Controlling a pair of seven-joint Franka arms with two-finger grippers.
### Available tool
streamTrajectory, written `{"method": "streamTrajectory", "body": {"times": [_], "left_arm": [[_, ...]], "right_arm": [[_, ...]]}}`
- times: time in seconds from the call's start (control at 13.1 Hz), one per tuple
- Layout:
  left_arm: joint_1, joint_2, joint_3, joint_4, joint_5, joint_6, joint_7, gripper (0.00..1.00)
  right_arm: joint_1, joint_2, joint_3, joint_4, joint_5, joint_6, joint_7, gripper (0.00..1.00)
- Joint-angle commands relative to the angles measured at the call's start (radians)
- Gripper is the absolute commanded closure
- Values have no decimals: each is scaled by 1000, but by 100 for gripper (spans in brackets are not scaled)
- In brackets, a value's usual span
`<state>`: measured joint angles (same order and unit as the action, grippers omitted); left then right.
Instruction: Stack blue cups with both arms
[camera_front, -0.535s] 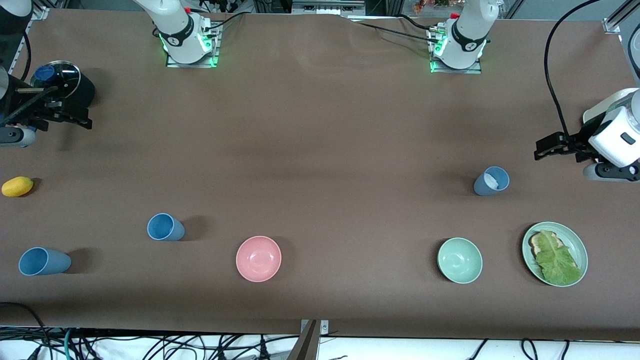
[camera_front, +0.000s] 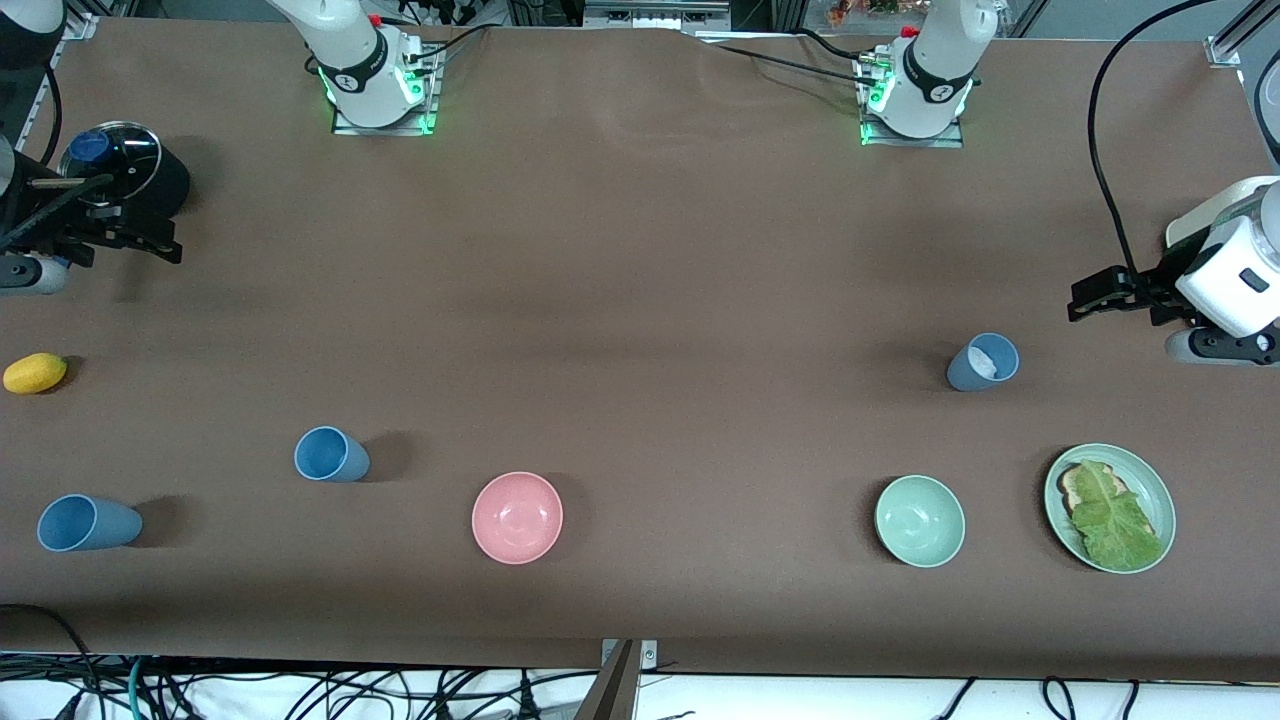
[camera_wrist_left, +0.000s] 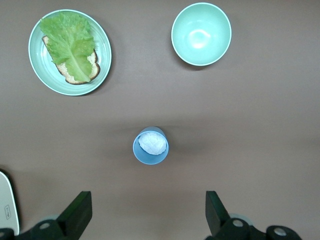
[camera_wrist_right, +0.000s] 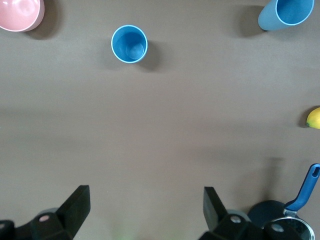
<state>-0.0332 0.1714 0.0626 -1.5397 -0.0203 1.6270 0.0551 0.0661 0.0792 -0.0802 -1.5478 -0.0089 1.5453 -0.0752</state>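
Observation:
Three blue cups stand upright on the brown table. A bright blue cup and a paler blue cup are toward the right arm's end. A greyer blue cup with something white inside it stands toward the left arm's end. My right gripper hangs open and empty over the table beside a black pot. My left gripper hangs open and empty over bare table, close to the greyer cup.
A pink bowl and a pale green bowl sit near the front camera. A green plate carries bread and lettuce. A lemon and the lidded black pot are at the right arm's end.
My right gripper has drifted slightly toward the right arm's end of the table. The left gripper and the cups have barely moved.

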Motion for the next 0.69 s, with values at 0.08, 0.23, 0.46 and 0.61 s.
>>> {"method": "streamTrajectory", "body": {"times": [0.08,0.23,0.46,0.61], "left_arm": [[2,-3,-6,-2,28,8,3,0],[4,0,-6,-2,28,10,3,0],[6,3,-4,-2,28,10,3,0],[6,3,-4,-2,28,10,5,0]], "right_arm": [[-6,4,5,18,1,4,11,0],[-6,4,5,18,1,9,12,0],[-5,13,7,18,4,16,0,0],[0,13,10,20,3,19,9,0]]}}
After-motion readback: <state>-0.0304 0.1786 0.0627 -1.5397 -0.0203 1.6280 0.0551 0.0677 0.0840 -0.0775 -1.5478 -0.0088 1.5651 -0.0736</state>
